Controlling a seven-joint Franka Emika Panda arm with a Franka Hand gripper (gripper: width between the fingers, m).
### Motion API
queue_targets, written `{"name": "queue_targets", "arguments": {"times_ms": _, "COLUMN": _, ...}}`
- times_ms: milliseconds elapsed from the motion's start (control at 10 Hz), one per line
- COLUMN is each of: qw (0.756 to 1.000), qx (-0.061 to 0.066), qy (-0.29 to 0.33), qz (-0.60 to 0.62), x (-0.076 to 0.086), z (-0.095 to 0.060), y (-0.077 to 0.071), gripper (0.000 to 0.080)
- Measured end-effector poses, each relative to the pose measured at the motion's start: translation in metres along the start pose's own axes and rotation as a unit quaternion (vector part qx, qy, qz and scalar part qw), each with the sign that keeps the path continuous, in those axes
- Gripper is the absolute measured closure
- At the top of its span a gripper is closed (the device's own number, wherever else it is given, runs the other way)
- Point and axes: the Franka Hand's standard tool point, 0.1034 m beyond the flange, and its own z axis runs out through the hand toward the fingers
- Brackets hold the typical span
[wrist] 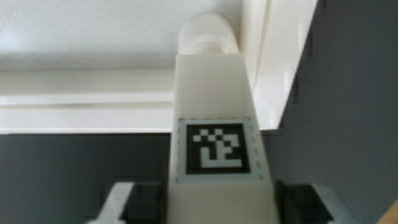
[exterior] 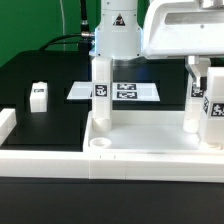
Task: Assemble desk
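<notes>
The white tabletop point(exterior: 55, 160) lies at the front of the table, rim up, with a round corner socket point(exterior: 100, 145). One tagged leg point(exterior: 101, 95) stands upright in it at the exterior view's left. Two more legs stand at the right: one point(exterior: 193, 105) behind my gripper point(exterior: 197, 68), another point(exterior: 213, 112) at the frame's edge. In the wrist view my gripper point(wrist: 217, 208) is shut on a tagged leg point(wrist: 221, 120), whose far end reaches the tabletop point(wrist: 89, 90). A loose leg point(exterior: 39, 96) lies on the black mat.
The marker board point(exterior: 125, 91) lies flat behind the tabletop. The robot's white base point(exterior: 118, 35) stands behind it. A white border rail point(exterior: 8, 125) runs along the exterior view's left side.
</notes>
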Motion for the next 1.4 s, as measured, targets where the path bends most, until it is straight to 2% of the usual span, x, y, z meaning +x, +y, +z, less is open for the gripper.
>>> {"name": "queue_targets", "arguments": {"times_ms": 900, "qw": 1.0, "qx": 0.001, "qy": 0.021, "qz": -0.001, "x": 0.0004, "z": 0.0004, "y": 0.0001, "gripper": 0.0494}}
{"name": "queue_targets", "arguments": {"times_ms": 1000, "qw": 1.0, "qx": 0.001, "qy": 0.021, "qz": -0.001, "x": 0.0004, "z": 0.0004, "y": 0.0001, "gripper": 0.0306}}
{"name": "queue_targets", "arguments": {"times_ms": 1100, "qw": 1.0, "qx": 0.001, "qy": 0.021, "qz": -0.001, "x": 0.0004, "z": 0.0004, "y": 0.0001, "gripper": 0.02}}
{"name": "queue_targets", "arguments": {"times_ms": 1200, "qw": 1.0, "qx": 0.001, "qy": 0.021, "qz": -0.001, "x": 0.0004, "z": 0.0004, "y": 0.0001, "gripper": 0.0165}}
{"name": "queue_targets", "arguments": {"times_ms": 1400, "qw": 1.0, "qx": 0.001, "qy": 0.021, "qz": -0.001, "x": 0.0008, "z": -0.0001, "y": 0.0001, "gripper": 0.0152}}
